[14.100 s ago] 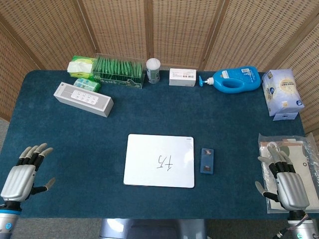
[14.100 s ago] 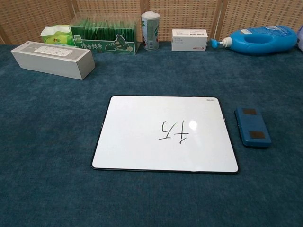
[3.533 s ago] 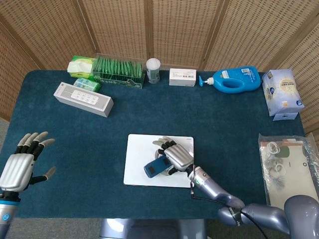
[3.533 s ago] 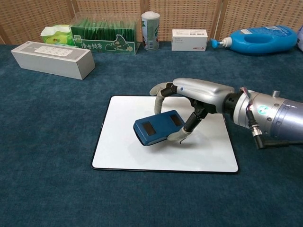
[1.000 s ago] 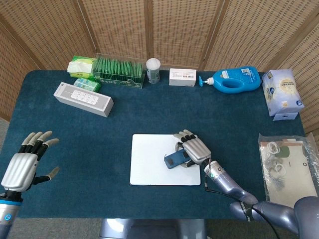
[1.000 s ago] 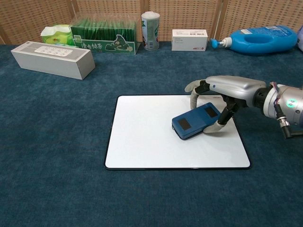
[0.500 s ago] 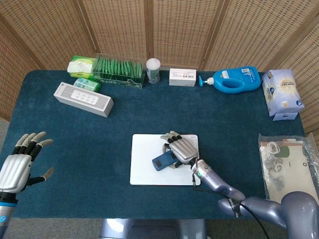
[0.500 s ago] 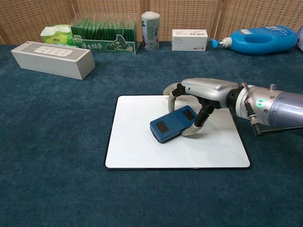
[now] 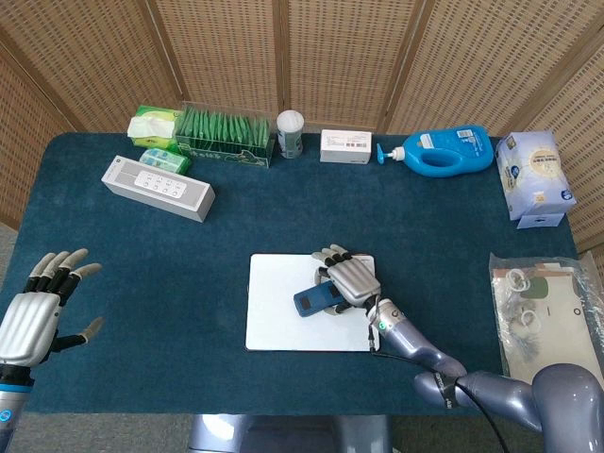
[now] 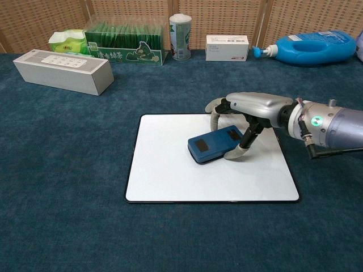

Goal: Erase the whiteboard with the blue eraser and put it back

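The whiteboard [image 9: 278,321] [image 10: 164,170] lies flat on the blue cloth near the table's front edge, and its white surface shows no writing. My right hand [image 9: 349,278] [image 10: 249,107] holds the blue eraser [image 9: 314,300] [image 10: 214,144] flat on the board's upper middle, fingers curled over its right end. The eraser's top shows two dark patches. My left hand [image 9: 33,316] hovers at the front left corner, fingers spread and holding nothing; the chest view does not show it.
Along the back edge stand a grey power strip box, a green tea box [image 9: 225,137], a tissue pack [image 9: 156,123], a white canister [image 9: 290,134], a small white box [image 9: 345,147] and a blue bottle [image 9: 445,153]. A tissue pack [image 9: 533,177] and clear bag [image 9: 547,321] sit right.
My right hand slid the eraser left across the board, then slightly back to the right and up. Since the earliest frames the writing is gone and the board has shifted right.
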Controlling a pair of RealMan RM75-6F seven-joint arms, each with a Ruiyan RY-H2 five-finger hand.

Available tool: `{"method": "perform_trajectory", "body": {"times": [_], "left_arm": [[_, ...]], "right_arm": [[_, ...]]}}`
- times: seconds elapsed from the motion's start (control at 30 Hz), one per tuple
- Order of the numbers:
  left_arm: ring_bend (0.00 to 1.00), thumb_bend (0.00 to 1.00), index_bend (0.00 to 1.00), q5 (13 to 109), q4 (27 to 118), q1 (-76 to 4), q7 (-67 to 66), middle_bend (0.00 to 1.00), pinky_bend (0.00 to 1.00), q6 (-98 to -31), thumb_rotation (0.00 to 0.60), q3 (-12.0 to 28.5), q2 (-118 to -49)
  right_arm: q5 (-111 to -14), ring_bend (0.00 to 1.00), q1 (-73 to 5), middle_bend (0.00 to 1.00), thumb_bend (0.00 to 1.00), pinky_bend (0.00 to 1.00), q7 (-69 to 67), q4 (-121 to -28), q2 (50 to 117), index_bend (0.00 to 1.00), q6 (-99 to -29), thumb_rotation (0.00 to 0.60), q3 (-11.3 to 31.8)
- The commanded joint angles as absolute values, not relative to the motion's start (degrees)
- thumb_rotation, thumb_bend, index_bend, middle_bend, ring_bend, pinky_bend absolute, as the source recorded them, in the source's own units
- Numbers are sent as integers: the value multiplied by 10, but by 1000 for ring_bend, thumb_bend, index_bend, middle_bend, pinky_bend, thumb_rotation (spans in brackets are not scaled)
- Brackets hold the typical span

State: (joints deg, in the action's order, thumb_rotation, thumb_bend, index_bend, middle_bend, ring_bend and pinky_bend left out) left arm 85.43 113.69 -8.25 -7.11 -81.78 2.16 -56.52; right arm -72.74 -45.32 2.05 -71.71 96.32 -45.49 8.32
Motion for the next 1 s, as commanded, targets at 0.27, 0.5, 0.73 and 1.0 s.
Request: {"method": "perform_trajectory", "body": {"times": [0.27,0.5,0.73,1.0], "left_arm": [[45,323,201,857,1137,-87,-74,103,0,-813,600,23,-569],[45,322,201,855,1131,-85,-66,102,0,-815,600,22,-568],[45,323,201,852,1125,-82,-58,102,0,-815,600,20,-566],[45,323,201,853,1125,-78,-55,102,0,-821,600,20,-562]], "right_arm": [[-714,0,-426,124,156,0,29,-741,919,764,-477,600,78],[-707,0,-440,124,151,0,38,-769,909,763,-474,600,97],[-694,0,-454,124,148,0,49,-760,939,764,-454,600,96],[-688,0,-462,124,148,0,53,-735,965,764,-443,600,92]]}}
